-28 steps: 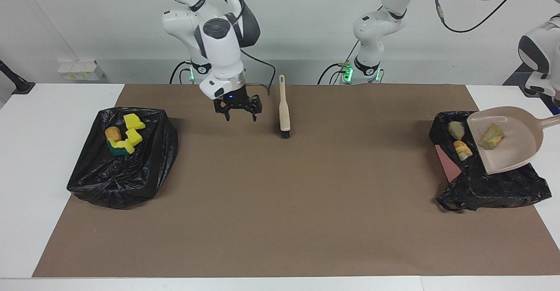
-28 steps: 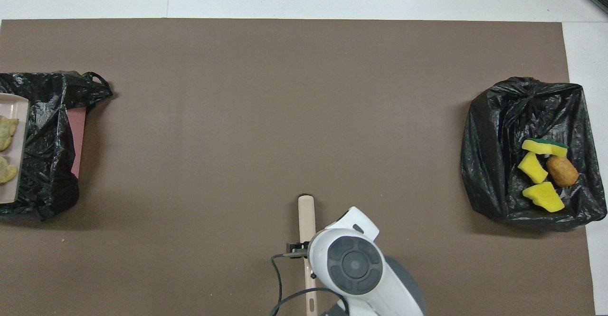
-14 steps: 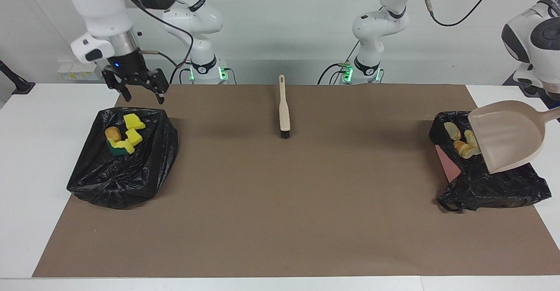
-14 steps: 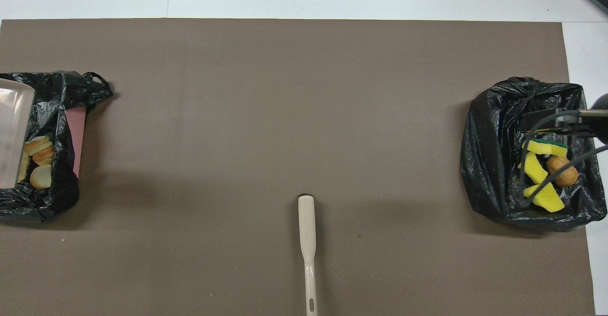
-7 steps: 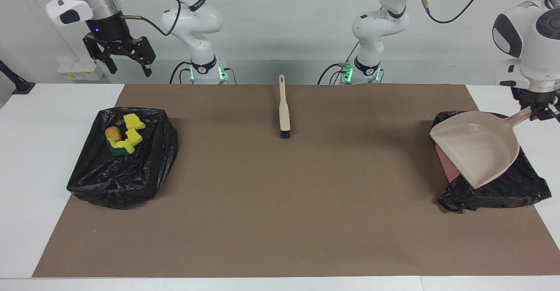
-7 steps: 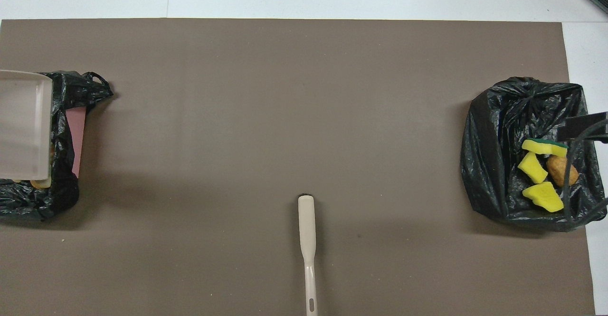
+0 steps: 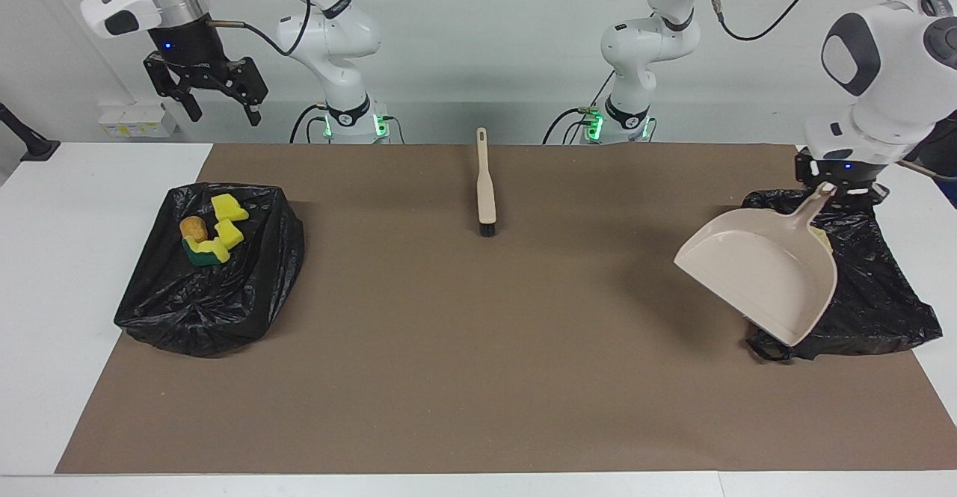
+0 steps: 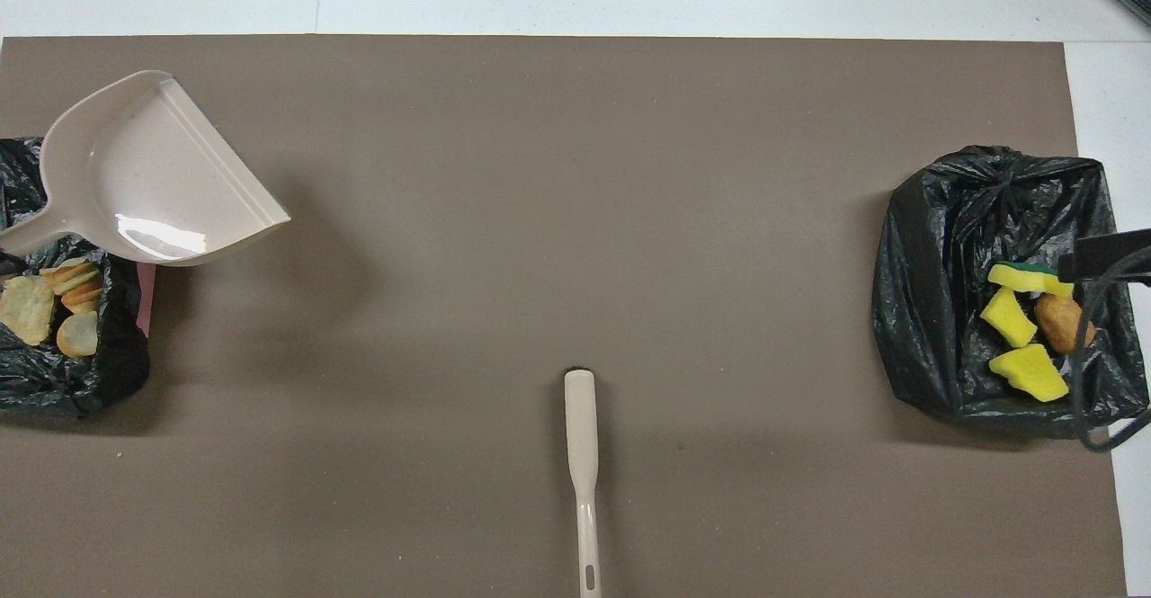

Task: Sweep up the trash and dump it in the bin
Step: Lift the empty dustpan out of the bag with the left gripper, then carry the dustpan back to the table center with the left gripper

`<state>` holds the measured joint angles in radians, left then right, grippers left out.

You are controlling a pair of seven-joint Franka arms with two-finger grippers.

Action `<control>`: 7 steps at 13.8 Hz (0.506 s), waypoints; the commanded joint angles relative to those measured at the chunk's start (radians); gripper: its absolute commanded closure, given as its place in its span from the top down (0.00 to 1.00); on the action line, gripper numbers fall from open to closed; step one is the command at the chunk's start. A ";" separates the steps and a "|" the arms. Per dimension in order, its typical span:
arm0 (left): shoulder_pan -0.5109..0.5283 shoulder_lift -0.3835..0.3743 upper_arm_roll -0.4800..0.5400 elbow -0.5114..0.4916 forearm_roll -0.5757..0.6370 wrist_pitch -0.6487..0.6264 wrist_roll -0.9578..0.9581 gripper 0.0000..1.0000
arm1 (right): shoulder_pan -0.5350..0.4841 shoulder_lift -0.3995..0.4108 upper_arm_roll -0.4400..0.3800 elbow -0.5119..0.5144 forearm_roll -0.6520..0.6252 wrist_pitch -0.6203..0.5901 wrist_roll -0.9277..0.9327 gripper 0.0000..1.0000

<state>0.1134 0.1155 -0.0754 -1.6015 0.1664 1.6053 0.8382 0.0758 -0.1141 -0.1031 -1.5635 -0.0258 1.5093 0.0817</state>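
- Left gripper (image 7: 835, 188) clamped on dustpan (image 7: 762, 273) handle, up in the air over bin bag (image 7: 875, 288) at left arm's end of table; pan empty, mouth tipped down toward the mat (image 7: 478, 347), at about 8 o'clock from the grip in the facing view.
- Grip sits at the very handle end; long lever, so pan could twist or slip if lowered fast or bumped.
- Pan lip hangs just beside the bag's edge; could snag loose plastic and drag bag, spilling contents.
- Pale crumbly chunks (image 8: 54, 306) lying in that bag, at about 7 o'clock from the pan in the overhead view; bag walls slumped low, pieces near the rim could roll out if bag is tugged.
- Brush (image 7: 485, 183) flat on mat at mid-table, bristles pointing away from robots, well apart from pan; no trash seen loose on the mat, so sweeping likely done.
- Second bag (image 7: 209, 273) at right arm's end holding yellow sponge pieces (image 7: 224, 228) and brown-orange lump (image 7: 192, 226), piled close to its upper rim; a knock could tip them out.
- Right gripper (image 7: 217, 105) spread wide, empty, waiting high above that bag at roughly 12 o'clock.
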 commanded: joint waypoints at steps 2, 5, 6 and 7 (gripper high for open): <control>-0.128 -0.091 0.013 -0.122 -0.094 0.010 -0.339 0.00 | -0.001 -0.024 -0.007 -0.038 0.001 0.008 -0.045 1.00; -0.234 -0.097 0.013 -0.130 -0.152 0.018 -0.529 0.00 | -0.001 -0.024 -0.007 -0.038 0.001 0.006 -0.048 1.00; -0.274 -0.100 0.013 -0.133 -0.178 0.036 -0.603 0.00 | -0.001 -0.024 -0.007 -0.038 0.001 0.006 -0.048 1.00; -0.308 -0.094 0.013 -0.133 -0.201 0.053 -0.667 0.00 | -0.001 -0.024 -0.007 -0.038 0.001 0.008 -0.046 1.00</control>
<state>-0.1362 0.0521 -0.0813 -1.6961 0.0050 1.6153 0.2734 0.0752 -0.1141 -0.1041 -1.5735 -0.0258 1.5094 0.0680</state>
